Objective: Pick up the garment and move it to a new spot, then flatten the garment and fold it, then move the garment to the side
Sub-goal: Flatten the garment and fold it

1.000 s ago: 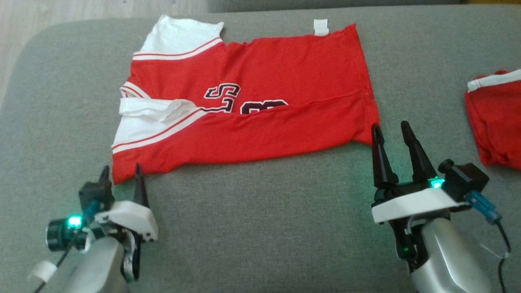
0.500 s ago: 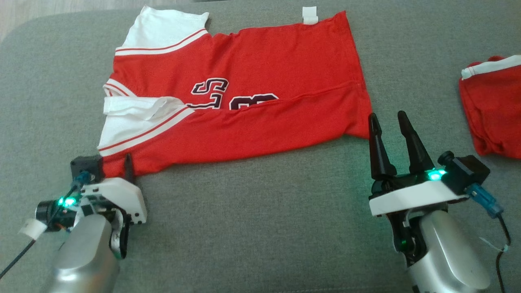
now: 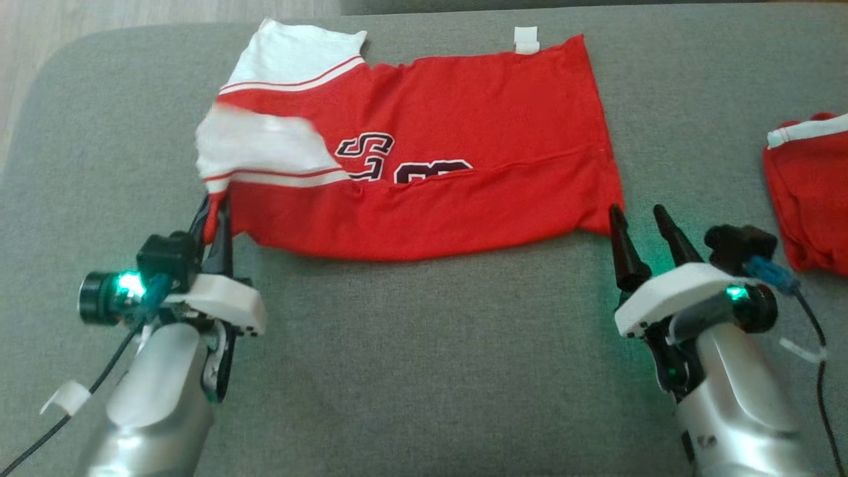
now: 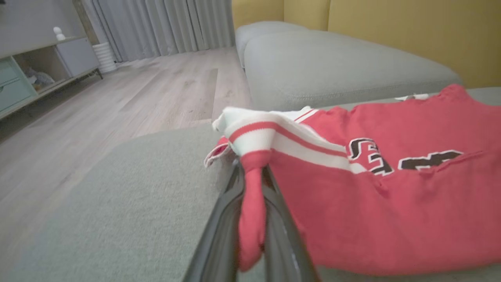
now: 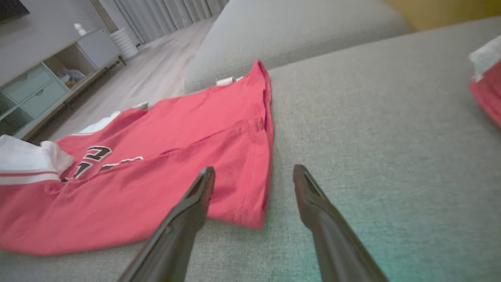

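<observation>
Left jaws pinched on a corner, right jaws wide and empty

Closed nearly tight, the left gripper (image 3: 213,222) has a rope of red hem bunched between its fingers (image 4: 219,227), lifting the near-left corner of the red jersey (image 3: 464,132) off the grey sofa cushion (image 3: 424,371). The right gripper (image 3: 637,218) stands fully spread and holds nothing, its tips just beside the jersey's near-right hem corner. The rest of the jersey lies flat across the cushion's far half, with a second red garment (image 3: 811,199) well apart to the right.

This looks like the start of a fold, and one raised corner alone would skew it. The right gripper should probably take its corner low, pressing into the cushion to catch both layers. Both arms should then rise level and travel together. The knit looks thin and limp, the white striped sleeves flop readily, and the nubbly upholstery will likely drag on the cloth.
</observation>
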Available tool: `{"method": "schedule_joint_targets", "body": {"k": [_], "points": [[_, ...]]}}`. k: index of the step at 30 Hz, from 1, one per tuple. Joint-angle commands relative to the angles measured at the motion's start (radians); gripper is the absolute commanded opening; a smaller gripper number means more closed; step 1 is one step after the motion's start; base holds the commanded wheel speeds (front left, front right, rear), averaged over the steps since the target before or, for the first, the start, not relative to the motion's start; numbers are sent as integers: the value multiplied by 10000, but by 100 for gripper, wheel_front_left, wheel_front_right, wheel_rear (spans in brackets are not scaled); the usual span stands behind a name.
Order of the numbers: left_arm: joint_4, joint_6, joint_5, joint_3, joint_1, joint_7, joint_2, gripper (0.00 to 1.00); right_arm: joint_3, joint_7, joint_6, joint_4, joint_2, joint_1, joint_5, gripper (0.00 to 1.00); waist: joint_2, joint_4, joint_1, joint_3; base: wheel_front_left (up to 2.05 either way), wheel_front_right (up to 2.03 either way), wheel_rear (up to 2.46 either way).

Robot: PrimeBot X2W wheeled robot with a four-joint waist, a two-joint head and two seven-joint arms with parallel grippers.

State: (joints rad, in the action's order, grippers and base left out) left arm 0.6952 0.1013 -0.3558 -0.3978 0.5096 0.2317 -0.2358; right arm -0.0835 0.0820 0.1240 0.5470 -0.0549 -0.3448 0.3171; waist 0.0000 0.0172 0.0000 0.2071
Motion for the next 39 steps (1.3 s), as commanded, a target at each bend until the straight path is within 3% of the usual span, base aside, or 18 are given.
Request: {"method": "schedule_joint_targets", "body": {"k": [1, 14, 15, 16, 17, 31, 36, 39], "points": [[-445, -22, 130, 194, 552, 145, -328, 0, -233, -201, 67, -26, 47, -428, 101, 100, 0, 54, 0, -5, 0, 0, 0], [-1476, 12, 307, -187, 436, 225, -166, 0, -780, -1577, 67, 3098, 47, -2050, -520, 100, 0, 343, 0, 59, 0, 0, 0], [-1499, 15, 296, -198, 417, 227, -158, 0, -782, -1662, 67, 3308, 47, -2144, -640, 74, 0, 379, 0, 58, 0, 0, 0], [-1512, 21, 284, -204, 394, 229, -158, 0, -799, -1727, 67, 3485, 47, -2235, -758, 30, 0, 406, 0, 57, 0, 0, 0], [-1513, 30, 274, -209, 374, 229, -164, 0, -849, -1763, 67, 3622, 47, -2315, -874, 0, 0, 434, 0, 56, 0, 0, 0], [-598, 161, -192, -39, -611, -156, -572, 0, -459, -885, 67, 4003, 47, -2031, -1220, 0, 0, 110, 0, -838, 0, 0, 0], [-461, 148, -279, -127, -1241, -330, -746, 0, -464, -1195, 67, 3561, 47, -1649, -1427, 0, 0, -2, 0, -1353, 0, 0, 0], [-615, 68, -397, -242, -1860, -630, -872, 0, -519, -1984, 67, 2896, 41, -1086, -1428, 0, 0, -36, 0, -1767, 0, 0, 0]]}}
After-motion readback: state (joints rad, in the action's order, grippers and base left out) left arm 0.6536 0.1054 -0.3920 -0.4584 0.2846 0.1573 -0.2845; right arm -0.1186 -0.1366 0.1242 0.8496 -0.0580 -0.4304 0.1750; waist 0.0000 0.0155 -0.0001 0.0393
